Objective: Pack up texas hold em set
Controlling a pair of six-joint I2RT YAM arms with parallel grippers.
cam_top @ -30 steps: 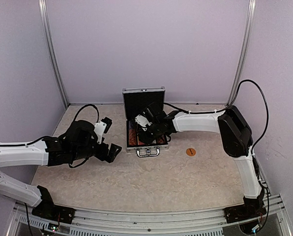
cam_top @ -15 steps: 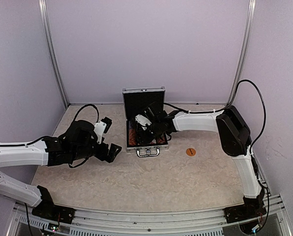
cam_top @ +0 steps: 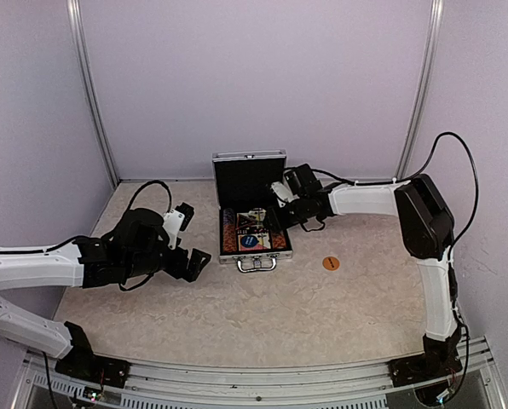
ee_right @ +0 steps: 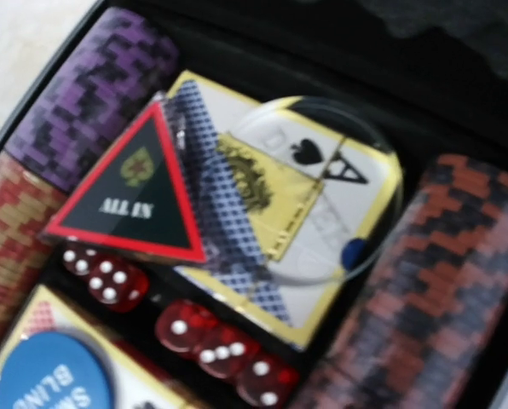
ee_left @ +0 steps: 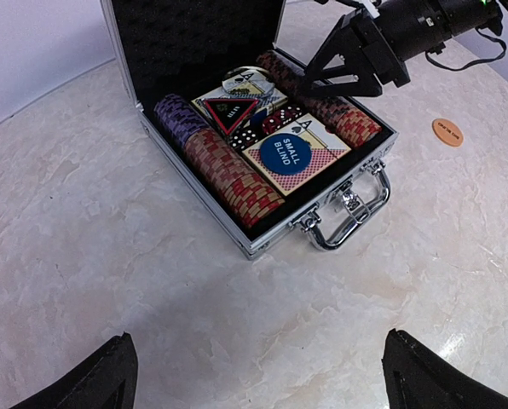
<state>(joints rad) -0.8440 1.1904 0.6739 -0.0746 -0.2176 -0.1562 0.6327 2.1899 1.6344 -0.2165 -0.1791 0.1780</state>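
Nearly packed, I think. The open aluminium case (ee_left: pixel 271 243) sits just ahead of the left fingers (ee_left: pixel 101 383), which are spread fully wide and holding nothing. Over its back-right chip row (ee_left: pixel 335 115) the right fingers (ee_left: pixel 326 55) hover partly open, also empty. One orange button (ee_left: pixel 447 131) lies on the table, well off to their side. Probably next: grab it, drop it in, shut the lid.

Left gripper (cam_top: pixel 193 237) gapes wide (arm bent low); right gripper (ee_left: pixel 343 78) seems part-open.
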